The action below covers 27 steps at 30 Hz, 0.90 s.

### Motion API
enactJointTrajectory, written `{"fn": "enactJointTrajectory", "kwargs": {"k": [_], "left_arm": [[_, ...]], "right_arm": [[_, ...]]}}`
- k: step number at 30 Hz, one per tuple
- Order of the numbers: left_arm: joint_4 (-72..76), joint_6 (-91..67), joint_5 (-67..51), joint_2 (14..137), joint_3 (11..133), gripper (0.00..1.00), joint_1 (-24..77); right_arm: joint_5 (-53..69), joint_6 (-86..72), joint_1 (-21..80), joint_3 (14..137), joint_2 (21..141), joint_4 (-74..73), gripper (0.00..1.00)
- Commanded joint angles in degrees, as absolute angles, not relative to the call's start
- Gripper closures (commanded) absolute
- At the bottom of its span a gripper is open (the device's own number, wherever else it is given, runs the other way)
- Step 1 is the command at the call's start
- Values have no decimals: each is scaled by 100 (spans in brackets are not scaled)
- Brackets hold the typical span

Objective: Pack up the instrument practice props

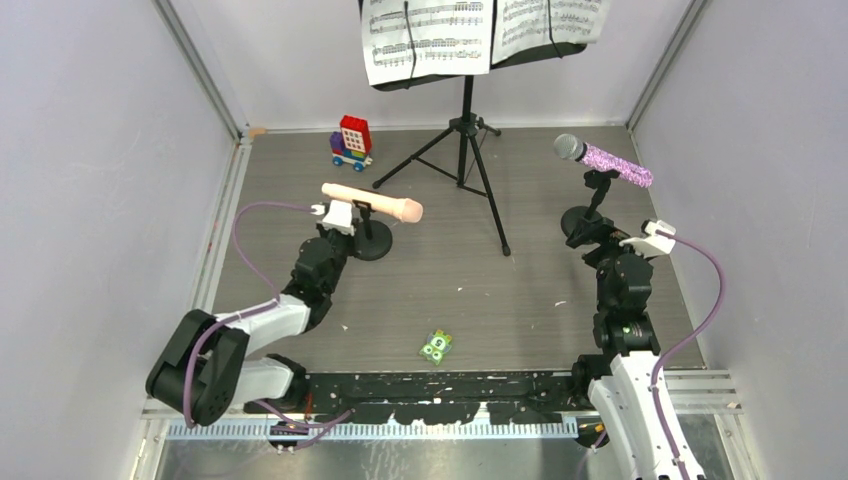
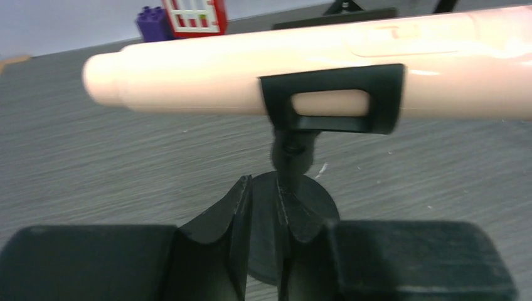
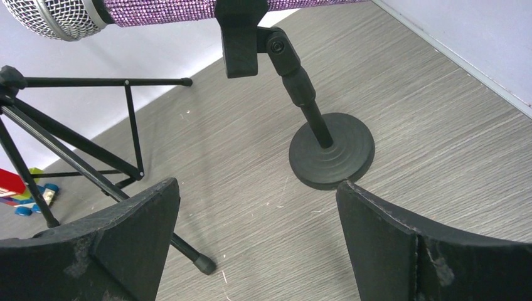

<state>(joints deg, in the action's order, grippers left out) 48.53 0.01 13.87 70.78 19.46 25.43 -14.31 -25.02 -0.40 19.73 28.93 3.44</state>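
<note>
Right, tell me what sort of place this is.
Probably a robot test cell, not a rehearsal room: bare walls and metal rails box in a table, the left arm and right arm are mounted at its near edge, and the music stand looks staged.

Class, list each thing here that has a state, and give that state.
Pink microphone, clipped in its short black round-based mount.
Purple-glitter microphone, clipped in the other mount.
Black music desk on tripod legs, standing, white sheet-music pages on it.
Left gripper, nearly shut at pink microphone's mount.
Right gripper, open, empty.
</note>
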Motion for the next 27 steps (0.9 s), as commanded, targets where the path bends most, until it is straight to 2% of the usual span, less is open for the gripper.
{"fn": "enactJointTrajectory", "kwargs": {"k": [1,5,8,10,11,20,27], "left_arm": [[4900,-124,598,7190,1975,68,2545],[5435,-413,533,7391,1766,46,2546],[6055,-618,673,7702,1582,36,2548],[6187,-656,581,7914,1637,20,2548],[6225,-682,546,8011,1667,18,2549],[7815,-799,988,9233,1876,23,2544],[8203,-808,787,10163,2358,42,2544]], "right_arm": [[-1423,-2497,0,2154,2901,668,1],[-1446,-2479,0,2141,2916,681,1],[-1423,-2461,0,2155,2948,694,1],[-1411,-2437,0,2170,2961,699,1],[-1409,-2431,0,2175,2968,698,1],[-1336,-2434,0,2206,3051,769,1],[-1312,-2451,0,2189,3021,790,1]]}}
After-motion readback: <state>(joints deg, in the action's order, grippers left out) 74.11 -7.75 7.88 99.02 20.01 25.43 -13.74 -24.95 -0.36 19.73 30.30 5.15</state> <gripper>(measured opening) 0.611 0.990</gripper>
